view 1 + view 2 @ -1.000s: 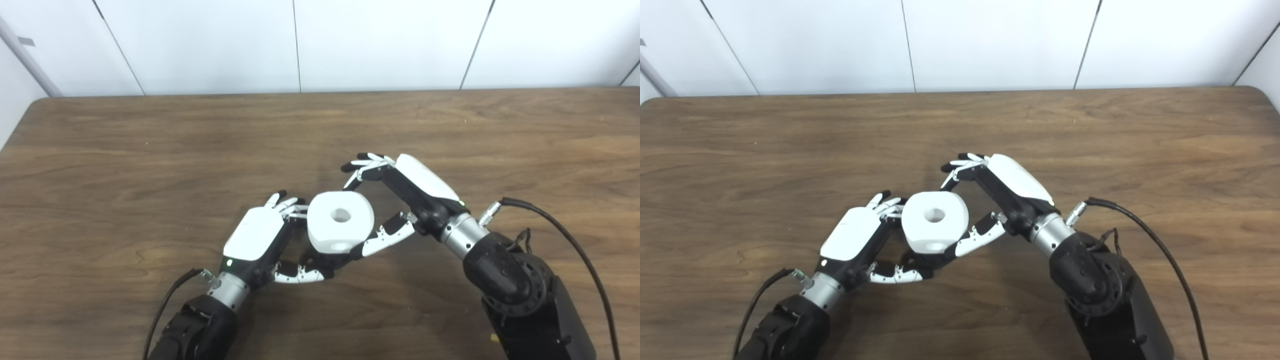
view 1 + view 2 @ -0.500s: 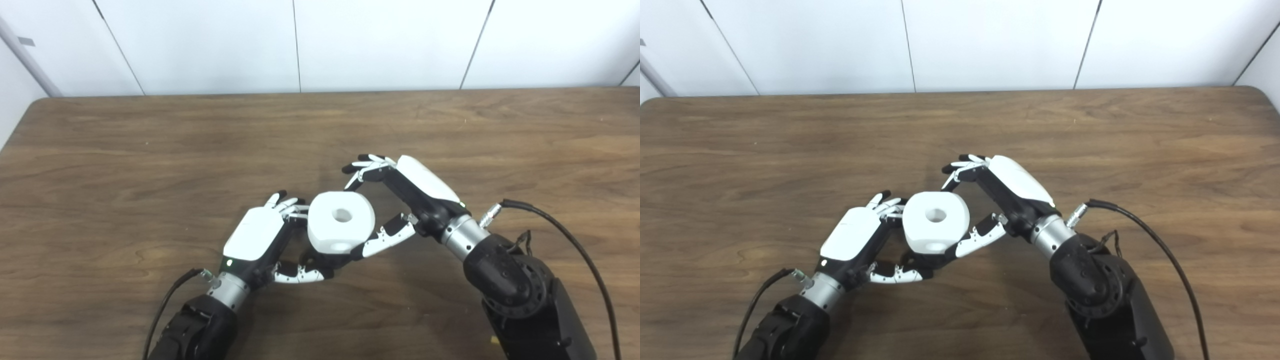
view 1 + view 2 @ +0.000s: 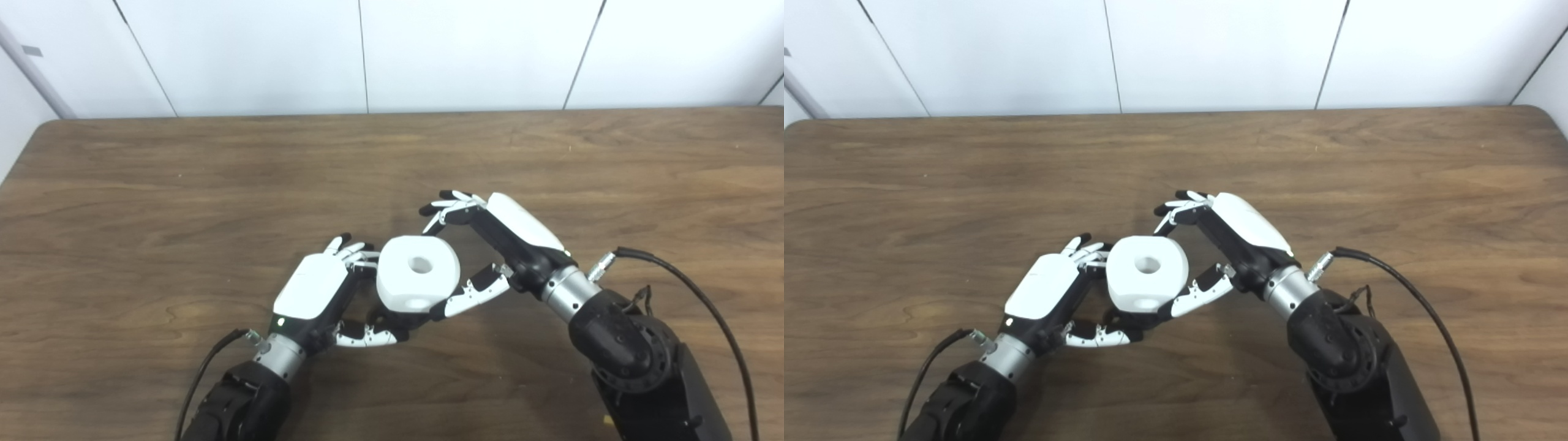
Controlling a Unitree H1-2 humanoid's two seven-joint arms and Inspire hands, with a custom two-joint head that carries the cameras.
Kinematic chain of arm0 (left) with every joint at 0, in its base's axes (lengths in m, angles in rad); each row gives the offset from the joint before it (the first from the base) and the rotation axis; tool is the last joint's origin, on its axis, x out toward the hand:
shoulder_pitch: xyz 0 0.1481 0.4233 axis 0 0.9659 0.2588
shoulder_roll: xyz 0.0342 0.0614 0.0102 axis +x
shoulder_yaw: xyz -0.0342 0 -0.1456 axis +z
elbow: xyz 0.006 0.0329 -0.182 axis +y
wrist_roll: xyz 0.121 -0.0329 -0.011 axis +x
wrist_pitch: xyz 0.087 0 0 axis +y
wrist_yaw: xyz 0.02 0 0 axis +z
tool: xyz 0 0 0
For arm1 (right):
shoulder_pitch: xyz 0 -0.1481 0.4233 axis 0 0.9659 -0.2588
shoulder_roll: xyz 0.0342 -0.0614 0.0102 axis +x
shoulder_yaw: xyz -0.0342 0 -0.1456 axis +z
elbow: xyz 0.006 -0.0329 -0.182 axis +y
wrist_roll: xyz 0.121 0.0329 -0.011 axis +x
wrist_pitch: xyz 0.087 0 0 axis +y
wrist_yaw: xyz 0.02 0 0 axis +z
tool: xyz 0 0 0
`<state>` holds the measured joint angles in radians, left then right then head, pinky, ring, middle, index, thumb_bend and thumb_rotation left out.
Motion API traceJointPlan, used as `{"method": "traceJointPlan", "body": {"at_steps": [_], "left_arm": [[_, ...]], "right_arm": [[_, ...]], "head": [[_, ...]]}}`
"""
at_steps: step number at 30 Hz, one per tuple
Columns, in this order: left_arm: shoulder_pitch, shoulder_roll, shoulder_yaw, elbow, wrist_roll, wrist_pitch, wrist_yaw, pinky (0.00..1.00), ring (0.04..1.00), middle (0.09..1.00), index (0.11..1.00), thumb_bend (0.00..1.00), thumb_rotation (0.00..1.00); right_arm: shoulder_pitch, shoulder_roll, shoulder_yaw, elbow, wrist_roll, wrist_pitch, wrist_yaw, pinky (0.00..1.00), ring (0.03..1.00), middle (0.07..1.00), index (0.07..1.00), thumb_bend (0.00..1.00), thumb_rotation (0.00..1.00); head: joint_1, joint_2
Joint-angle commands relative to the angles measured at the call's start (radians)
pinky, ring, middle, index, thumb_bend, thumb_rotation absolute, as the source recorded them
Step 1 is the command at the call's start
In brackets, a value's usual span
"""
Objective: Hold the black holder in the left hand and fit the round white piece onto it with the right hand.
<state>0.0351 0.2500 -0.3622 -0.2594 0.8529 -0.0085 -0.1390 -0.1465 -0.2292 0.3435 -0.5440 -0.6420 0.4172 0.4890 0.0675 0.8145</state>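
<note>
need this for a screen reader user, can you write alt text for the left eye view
A round white piece with a hole in its top sits between two robot hands above a wooden table. The left hand curls under it around a mostly hidden black holder, while the right hand brackets it with its fingers spread open.

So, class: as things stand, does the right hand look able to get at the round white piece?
Probably yes: the right hand is already at the round white piece, its fingers open behind and thumb below. The left hand crowds only the opposite side.
</note>
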Motion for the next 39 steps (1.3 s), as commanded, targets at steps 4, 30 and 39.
{"method": "traceJointPlan", "body": {"at_steps": [4,30,39], "left_arm": [[-0.007,0.011,-0.005,0.003,0.007,-0.009,-0.013,1.00,0.889,0.791,0.486,0.52,0.05],[-0.011,0.012,-0.005,0.010,0.010,-0.012,-0.012,1.00,0.889,0.793,0.487,0.52,0.05],[-0.013,0.012,-0.005,0.013,0.009,-0.011,-0.013,1.00,0.894,0.795,0.487,0.52,0.05]], "right_arm": [[-0.009,-0.009,0.004,-0.014,-0.002,-0.021,-0.004,1.00,0.957,0.834,0.482,0.52,0.13],[-0.012,-0.020,0.017,-0.019,-0.025,-0.028,0.003,1.00,0.953,0.829,0.485,0.53,0.14],[-0.022,-0.032,0.029,-0.018,-0.037,-0.017,0.015,1.00,0.963,0.852,0.493,0.52,0.15]], "head": [[0.000,0.001],[-0.003,-0.003],[-0.004,-0.005]]}}
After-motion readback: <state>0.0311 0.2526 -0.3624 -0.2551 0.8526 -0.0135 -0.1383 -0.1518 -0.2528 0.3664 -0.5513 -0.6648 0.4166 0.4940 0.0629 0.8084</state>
